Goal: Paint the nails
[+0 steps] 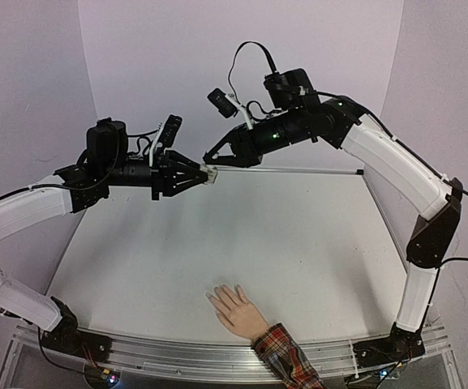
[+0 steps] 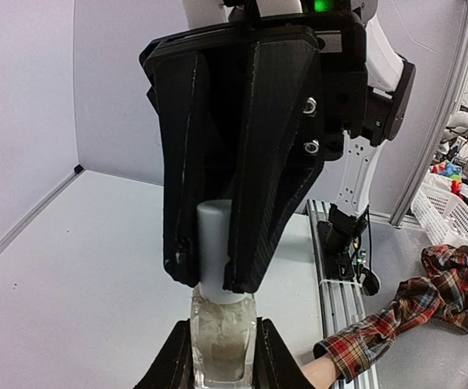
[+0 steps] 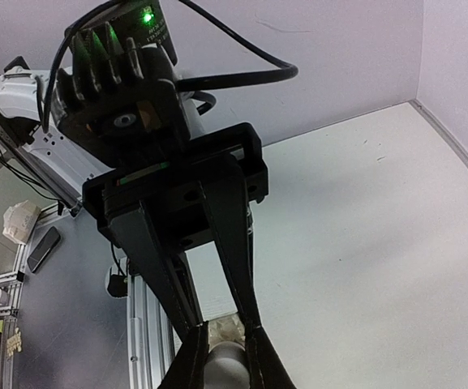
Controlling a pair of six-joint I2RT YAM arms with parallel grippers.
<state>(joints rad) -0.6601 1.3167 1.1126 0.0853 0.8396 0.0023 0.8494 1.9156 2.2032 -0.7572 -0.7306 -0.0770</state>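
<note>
Top external view: two robot arms meet in mid-air above the far part of a white table (image 1: 298,243). On the left, the left gripper (image 1: 199,174) reaches in level from the side, clenched on the glass body of a small polish bottle (image 2: 222,336). Left wrist view shows its two fingers pressing the bottle's sides, with pale liquid inside. Just to the right, the bottle's white cap (image 2: 214,235) points towards the other arm. The right gripper (image 1: 212,161) slants down onto it, grasping the cap between both fingers. Further right, near the front edge and well apart from both grippers, a flesh-coloured mannequin hand (image 1: 235,310) lies palm down with a red plaid cuff (image 1: 286,356). The nails to be painted are at its fingertips (image 1: 220,290), too small to make out.

The step looks like opening the bottle to free the brush, so painting seems not yet begun. To do it well, the left grip should hold firm as an anchor while the right twists about the cap's own axis, then draws straight out. The bottle seems to lie nearly sideways, so tipping its neck upward first would guard against a spill
</note>
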